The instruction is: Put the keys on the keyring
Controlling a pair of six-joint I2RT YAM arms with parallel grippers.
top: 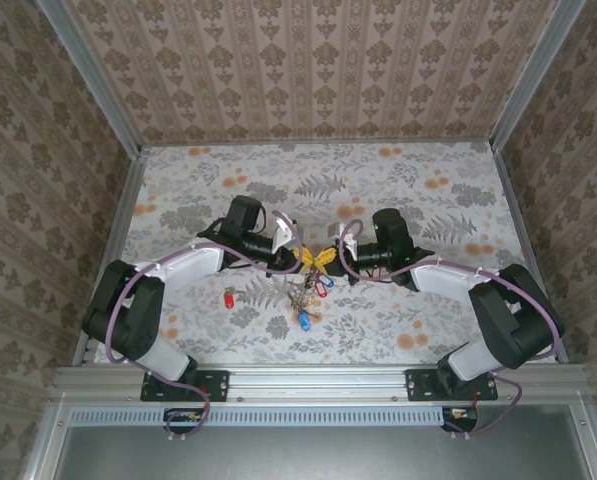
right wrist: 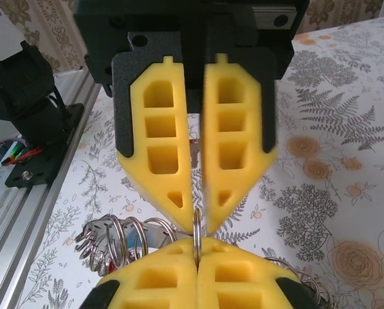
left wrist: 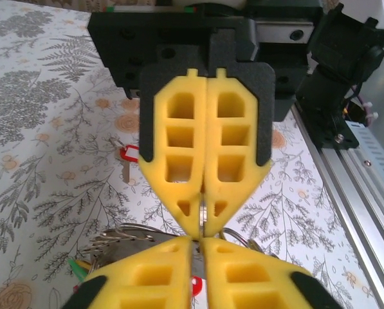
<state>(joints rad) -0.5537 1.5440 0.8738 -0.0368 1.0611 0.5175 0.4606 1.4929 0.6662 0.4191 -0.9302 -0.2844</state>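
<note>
Right gripper: yellow foam fingers are pressed together, pinching the thin wire of the keyring so that it stands upright and edge-on between the two arms.
Left gripper: it faces the right one tip to tip. Its fingers are a narrow gap apart, either side of the top of the same ring. Something metallic sits in the gap, and I cannot tell whether it is gripped.
Keyring position: it is at the middle of the table, where the two grippers meet. One arm probably holds it rigid so the other can work at the coil.
Bunch of rings: several metal loops hang in the air just beside the held ring. I cannot tell whether they are attached to it.
Keys: a small cluster lies just below the grippers. A red-tagged key lies apart to the left, and a blue key is nearer the arm bases.
Step in hand: probably steadying the ring, with the loose keys not yet threaded.
</note>
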